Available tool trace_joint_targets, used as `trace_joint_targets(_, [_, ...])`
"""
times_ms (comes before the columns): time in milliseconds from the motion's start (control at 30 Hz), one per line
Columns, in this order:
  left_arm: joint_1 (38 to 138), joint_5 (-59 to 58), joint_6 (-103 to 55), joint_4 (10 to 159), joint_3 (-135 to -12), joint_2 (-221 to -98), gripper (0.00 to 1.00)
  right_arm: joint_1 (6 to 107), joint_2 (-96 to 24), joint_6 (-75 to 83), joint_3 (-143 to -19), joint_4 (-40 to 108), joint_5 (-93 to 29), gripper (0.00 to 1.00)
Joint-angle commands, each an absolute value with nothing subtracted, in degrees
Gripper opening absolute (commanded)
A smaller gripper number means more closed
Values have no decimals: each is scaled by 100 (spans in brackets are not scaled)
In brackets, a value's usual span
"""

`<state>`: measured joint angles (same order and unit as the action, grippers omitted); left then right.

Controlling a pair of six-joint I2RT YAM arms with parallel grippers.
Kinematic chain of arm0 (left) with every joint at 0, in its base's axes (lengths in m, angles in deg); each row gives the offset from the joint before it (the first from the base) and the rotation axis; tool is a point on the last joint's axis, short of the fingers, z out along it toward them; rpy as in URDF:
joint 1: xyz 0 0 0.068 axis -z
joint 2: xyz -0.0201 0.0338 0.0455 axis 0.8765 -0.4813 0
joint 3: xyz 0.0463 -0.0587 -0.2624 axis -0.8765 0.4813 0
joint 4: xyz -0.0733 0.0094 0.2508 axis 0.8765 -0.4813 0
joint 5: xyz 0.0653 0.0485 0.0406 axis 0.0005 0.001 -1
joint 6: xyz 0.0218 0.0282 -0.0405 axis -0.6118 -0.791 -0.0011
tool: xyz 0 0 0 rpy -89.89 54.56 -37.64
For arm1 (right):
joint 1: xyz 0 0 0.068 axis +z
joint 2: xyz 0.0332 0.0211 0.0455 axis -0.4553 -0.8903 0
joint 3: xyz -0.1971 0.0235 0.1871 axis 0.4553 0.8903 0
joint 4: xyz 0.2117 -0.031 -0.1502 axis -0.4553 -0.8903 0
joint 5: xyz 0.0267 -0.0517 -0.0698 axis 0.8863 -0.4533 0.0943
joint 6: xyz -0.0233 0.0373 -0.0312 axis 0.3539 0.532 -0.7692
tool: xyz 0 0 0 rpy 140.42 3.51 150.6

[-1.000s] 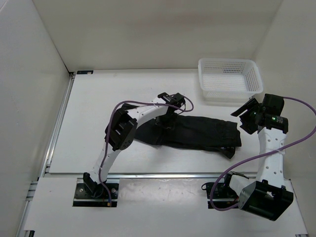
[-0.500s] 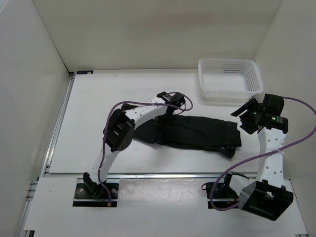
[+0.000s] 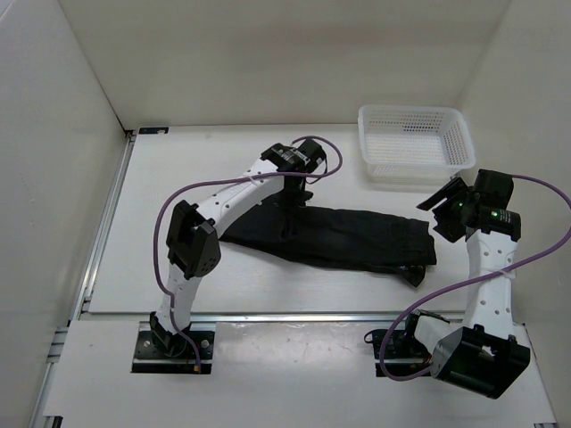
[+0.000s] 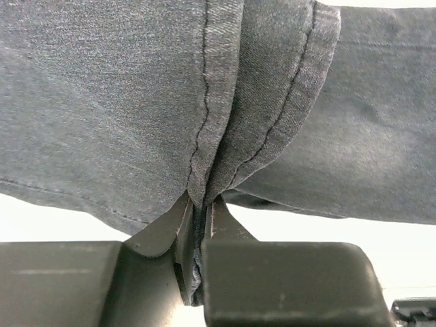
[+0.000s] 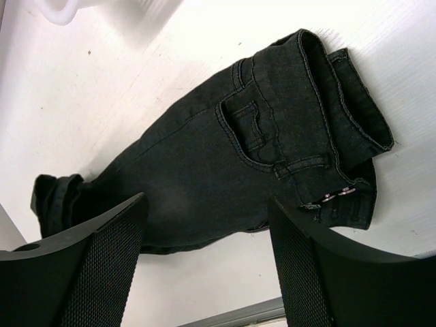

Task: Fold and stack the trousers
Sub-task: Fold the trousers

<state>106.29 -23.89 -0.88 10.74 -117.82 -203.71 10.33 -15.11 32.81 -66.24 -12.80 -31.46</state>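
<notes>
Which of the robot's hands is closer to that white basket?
Right. The right hand hovers open just in front of the basket's near right corner; the left hand is farther to the left, clamped on the trousers.

A robotics lab test cell, by every sign. A bare white table [image 3: 161, 259] is boxed in on three sides by plain white walls [image 3: 268, 62], like a purpose-built enclosure. Two white jointed arms, left arm [image 3: 232, 201] and right arm [image 3: 486, 267], are bolted side by side at the near edge, beside an aluminium rail [image 3: 303, 316], with purple cables [image 3: 157, 245] looping loose from their bases. The only props are a white mesh basket [image 3: 415, 120] and black trousers [image 3: 357, 236] on the table
</notes>
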Motion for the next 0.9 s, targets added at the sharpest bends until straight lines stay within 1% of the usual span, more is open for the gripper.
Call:
trace_joint_targets(0, [10667,-1994,-3,1123,-11965,-20301,10,1056,-1410,3200,-6618,-1319,-3026,75])
trace_joint_targets(200, [10930,-1695,58,1387,-11816,-20381,10,1056,-1410,3200,-6618,-1319,-3026,75])
trace_joint_targets(567, [10930,-1572,384,1659,-11816,-20758,10,1056,-1410,3200,-6618,-1319,-3079,75])
trace_joint_targets(600, [10930,-1520,384,1659,-11764,-20811,13,1056,-1410,3200,-6618,-1319,-3079,75])
trace_joint_targets(633, [10930,-1380,297,1659,-11763,-20864,20,1056,-1410,3200,-6618,-1319,-3079,75])
trace_joint_targets(667, [10930,-1309,296,1659,-11711,-20925,29,1056,-1410,3200,-6618,-1319,-3079,75])
trace_joint_targets(700, [10930,-1221,218,1659,-11710,-20926,42,1056,-1410,3200,-6618,-1319,-3079,75])
trace_joint_targets(733, [10930,-1090,156,1659,-11710,-20926,58,1056,-1410,3200,-6618,-1319,-3079,75])
trace_joint_targets(767, [10930,-1036,155,1659,-11780,-20926,78,1056,-1410,3200,-6618,-1319,-3079,75])
trace_joint_targets(800, [10930,-1036,42,1599,-11850,-20926,80,1056,-1410,3200,-6618,-1319,-3079,75])
trace_joint_targets(833, [10930,-1166,41,1398,-11973,-20839,87,1056,-1410,3200,-6618,-1319,-3079,75])
trace_joint_targets(867, [10930,-1246,-115,1283,-12244,-20786,87,1056,-1462,3200,-6618,-1319,-3079,75])
